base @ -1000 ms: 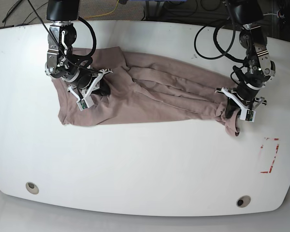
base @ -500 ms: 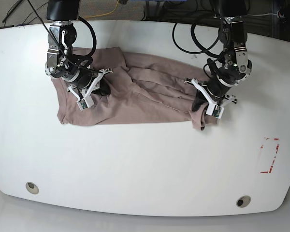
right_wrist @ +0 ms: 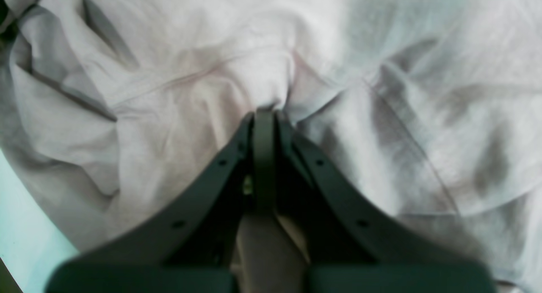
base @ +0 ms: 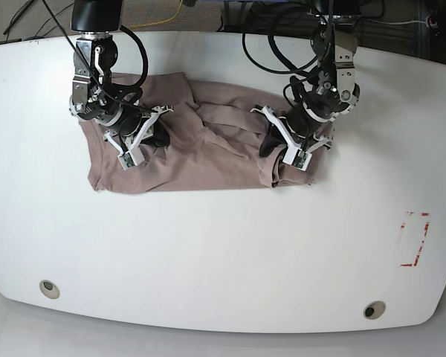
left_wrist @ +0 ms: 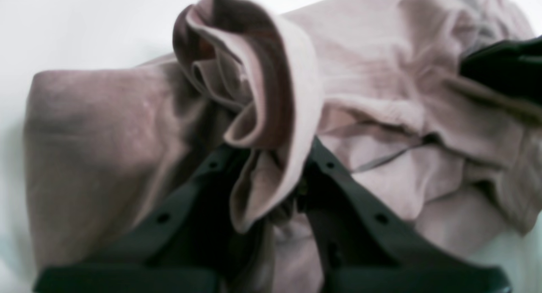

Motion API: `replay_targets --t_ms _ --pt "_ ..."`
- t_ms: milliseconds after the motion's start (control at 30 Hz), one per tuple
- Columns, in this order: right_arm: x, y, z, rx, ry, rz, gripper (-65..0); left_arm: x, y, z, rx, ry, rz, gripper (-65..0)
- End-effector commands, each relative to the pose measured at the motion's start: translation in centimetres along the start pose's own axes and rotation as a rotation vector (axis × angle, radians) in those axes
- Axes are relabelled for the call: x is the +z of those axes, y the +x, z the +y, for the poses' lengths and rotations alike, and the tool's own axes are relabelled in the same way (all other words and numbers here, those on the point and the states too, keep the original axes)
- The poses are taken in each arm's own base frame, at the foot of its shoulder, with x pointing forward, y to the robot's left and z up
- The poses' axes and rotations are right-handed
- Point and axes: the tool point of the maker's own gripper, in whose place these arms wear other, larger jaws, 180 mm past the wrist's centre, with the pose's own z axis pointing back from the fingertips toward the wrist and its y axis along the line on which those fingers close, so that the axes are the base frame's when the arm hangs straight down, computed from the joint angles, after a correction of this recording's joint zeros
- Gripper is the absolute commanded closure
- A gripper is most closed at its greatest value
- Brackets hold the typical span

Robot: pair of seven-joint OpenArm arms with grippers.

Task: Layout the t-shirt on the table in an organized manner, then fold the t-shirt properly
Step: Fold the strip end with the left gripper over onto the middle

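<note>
Lying crumpled across far half of table (base: pixel 223 245), t-shirt (base: pixel 201 160) is gripped at both ends. Left gripper (base: pixel 282 152) is clamped on bunched fold of cloth, lifted and doubled over toward garment's middle. Right gripper (base: pixel 137 141) is pressed shut, thin pinch of fabric caught at fingertips (right_wrist: pixel 263 115); wrinkled cloth is spread flat on all sides of it.

Even overhead light is flooding the base view, leaving the white tabletop (base: pixel 208 253) bright, with only soft, short shadows. Its edges are bowing from wide-lens distortion. Both wrist views are looking soft and blurred; the right one is washing the t-shirt (right_wrist: pixel 381 73) out to pale grey-white.
</note>
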Motion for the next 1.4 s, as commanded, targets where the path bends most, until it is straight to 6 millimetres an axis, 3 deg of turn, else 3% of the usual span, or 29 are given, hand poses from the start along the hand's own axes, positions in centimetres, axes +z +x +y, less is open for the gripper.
replay_targets --t_ms 0,367,733,1300,1367 --pt "0.3 1.5 -0.1 0.016 0.006 -0.044 0.0 -0.1 2.5 -0.8 0.006 -0.020 -0.082 0.0" --pt "0.3 1.5 0.0 0.017 0.007 -0.044 0.0 -0.7 3.4 -1.5 0.020 -0.034 -0.106 0.0" --pt "0.3 1.5 0.0 0.021 0.008 -0.043 0.0 -2.0 3.0 -5.9 -0.019 -0.146 -0.081 0.0" --pt "0.2 1.7 0.0 0.024 0.008 -0.046 0.0 -2.5 2.6 -7.4 -0.032 -0.189 -0.064 0.0" --pt "0.2 1.7 0.0 0.024 0.008 -0.046 0.0 -2.6 2.6 -7.9 -0.039 -0.203 -0.062 -3.0"
